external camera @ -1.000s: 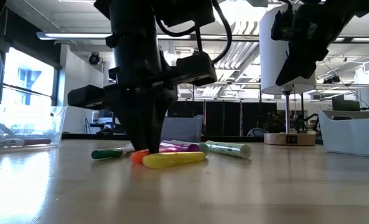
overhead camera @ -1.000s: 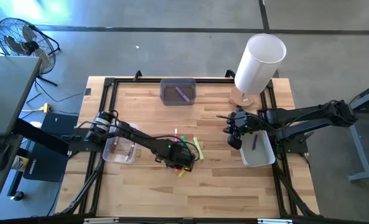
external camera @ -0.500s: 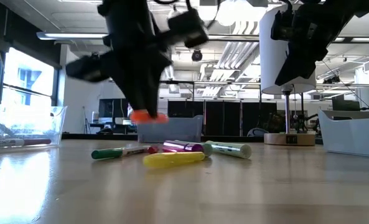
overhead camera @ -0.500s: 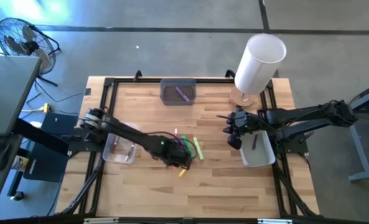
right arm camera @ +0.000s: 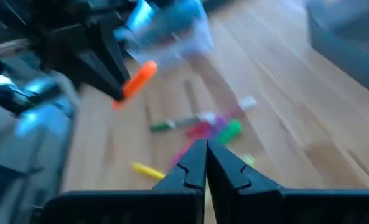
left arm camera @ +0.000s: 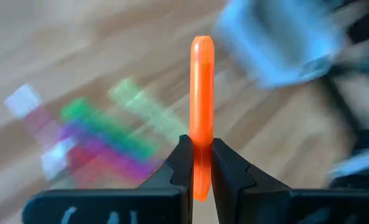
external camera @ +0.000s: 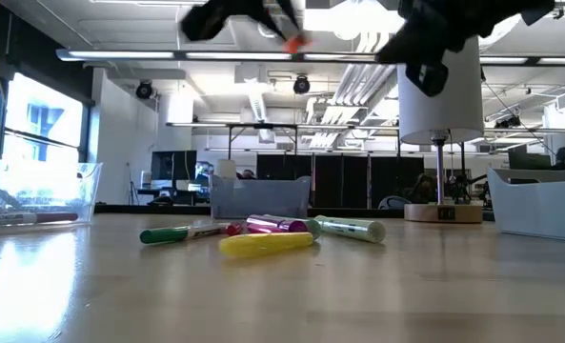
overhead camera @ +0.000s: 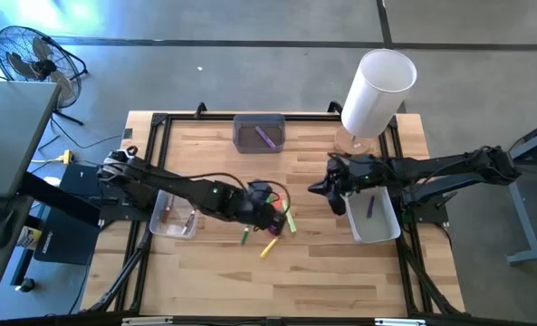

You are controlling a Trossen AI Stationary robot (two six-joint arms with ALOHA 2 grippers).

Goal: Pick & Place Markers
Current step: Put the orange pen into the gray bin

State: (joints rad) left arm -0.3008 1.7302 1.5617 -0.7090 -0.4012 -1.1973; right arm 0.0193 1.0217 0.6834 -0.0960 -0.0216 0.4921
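The left pincer (left arm camera: 200, 163) gripped an orange marker (left arm camera: 201, 109) high above the marker pile (overhead camera: 273, 222) at mid-tabletop (overhead camera: 322, 272). The right pincer (right arm camera: 206, 163), closed and empty, hovered beside the white bin (overhead camera: 377, 222).

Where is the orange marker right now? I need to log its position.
The orange marker is clamped in the left tool, lifted off the table above the marker pile near the table's middle, high in the low view.

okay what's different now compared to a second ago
The left gripper, shut on the orange marker, lifted it off the table from the pile. The right gripper, shut and empty, turned toward the pile. The other markers and bins stayed put.
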